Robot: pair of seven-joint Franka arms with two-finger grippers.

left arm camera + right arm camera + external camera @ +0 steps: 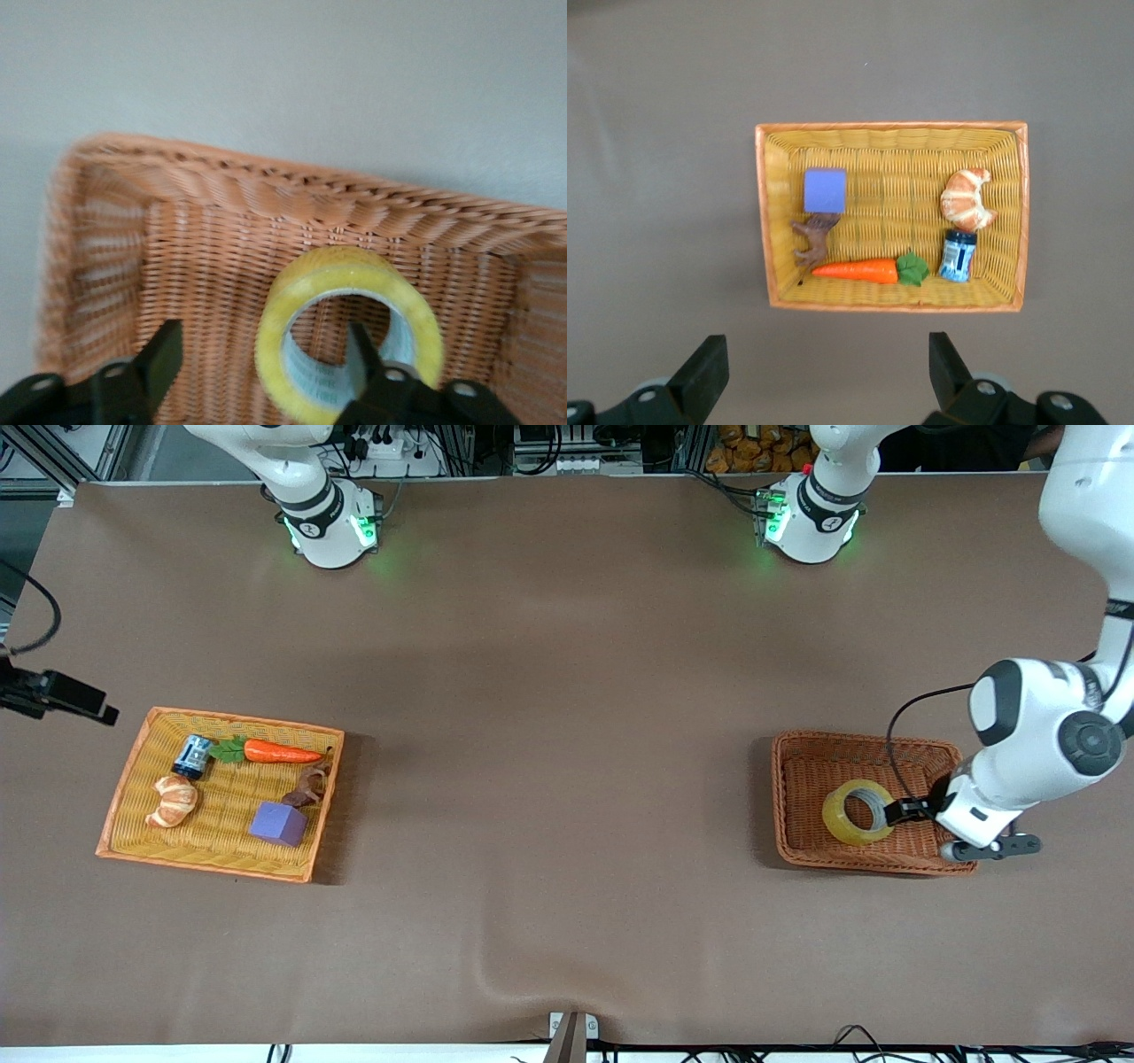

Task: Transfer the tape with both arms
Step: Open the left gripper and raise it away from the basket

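The tape [837, 821], a yellowish ring with a grey-white core, sits in the brown wicker basket [864, 740] at the left arm's end of the table. My left gripper [893, 812] is open above that basket. In the left wrist view, one finger [359, 350] overlaps the tape's [292, 292] hole and the other finger [164, 354] is outside, but the left gripper [261, 354] is above the tape and does not straddle the ring's wall. My right gripper [824, 354] is open and empty, held high over the table beside the yellow tray [766, 212].
The yellow tray [133, 779] at the right arm's end holds a carrot [282, 752], a croissant [172, 801], a purple block [278, 824], a small blue can [192, 756] and a brown figure [310, 786]. A black device [58, 693] juts in at that table edge.
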